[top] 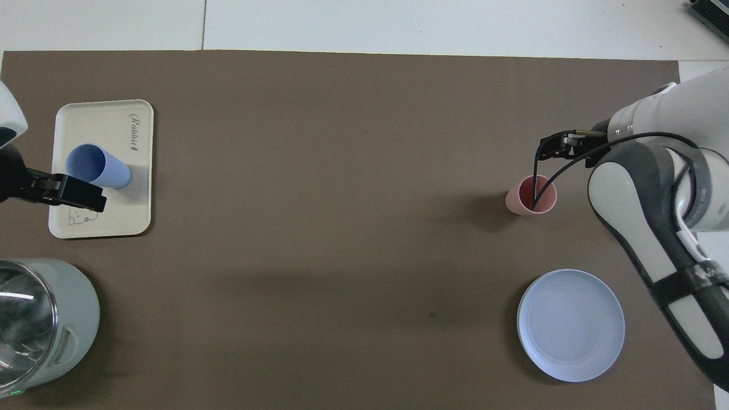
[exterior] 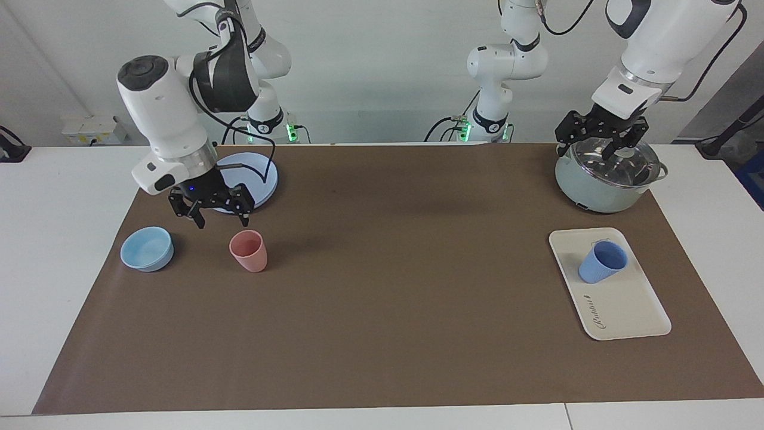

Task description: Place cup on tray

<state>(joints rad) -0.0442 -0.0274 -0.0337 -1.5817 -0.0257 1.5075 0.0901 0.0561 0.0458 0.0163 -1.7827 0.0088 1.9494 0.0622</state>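
The periwinkle-blue cup (exterior: 603,261) (top: 94,168) stands upright on the cream tray (exterior: 627,304) (top: 102,122), on the half of the tray nearer the robots. The tray lies at the left arm's end of the mat. My left gripper (exterior: 591,149) hangs open and empty over the tray; in the overhead view its dark fingers (top: 77,196) overlap the tray's edge. Over the mat my right gripper (exterior: 219,218) is raised, open and empty, above a pink cup (exterior: 249,251) (top: 532,195).
A pale green pot (exterior: 609,179) (top: 40,324) with a glass lid stands nearer the robots than the tray. At the right arm's end are a round blue plate (exterior: 259,176) (top: 570,324) and a light-blue bowl (exterior: 147,248). A brown mat (exterior: 394,286) covers the table.
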